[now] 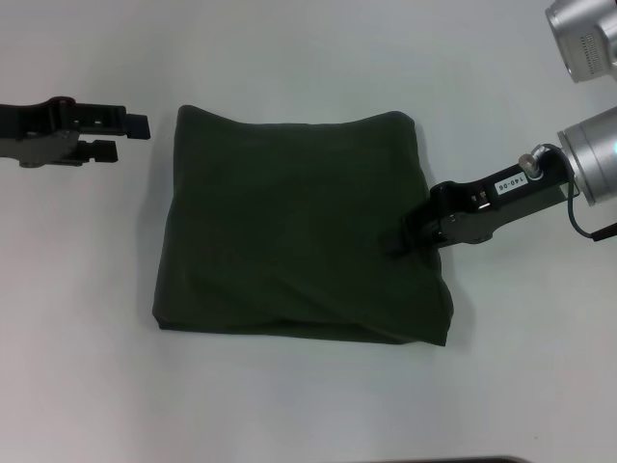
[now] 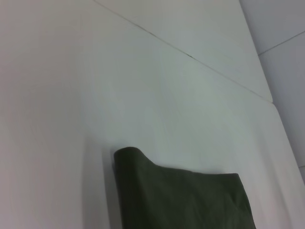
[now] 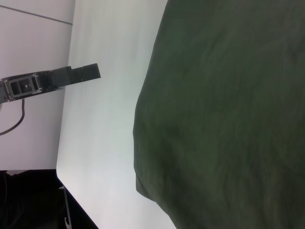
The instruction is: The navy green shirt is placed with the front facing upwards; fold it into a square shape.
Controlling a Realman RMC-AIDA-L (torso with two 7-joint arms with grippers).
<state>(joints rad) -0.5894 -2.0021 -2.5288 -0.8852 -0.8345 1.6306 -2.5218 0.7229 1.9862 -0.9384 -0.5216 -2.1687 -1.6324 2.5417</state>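
The navy green shirt (image 1: 294,231) lies folded into a rough square in the middle of the white table (image 1: 289,58), showing plain dark green with no lettering. My right gripper (image 1: 403,241) hovers over the shirt's right edge, its tip above the cloth. My left gripper (image 1: 123,138) hovers open just left of the shirt's far left corner, apart from it and holding nothing. A corner of the shirt (image 2: 181,200) fills part of the left wrist view. The right wrist view shows the shirt (image 3: 224,114) close up and the left gripper (image 3: 71,76) farther off.
White tabletop surrounds the shirt on all sides. The table runs to the bottom of the head view. A seam in the table (image 2: 190,56) and its far edge appear in the left wrist view.
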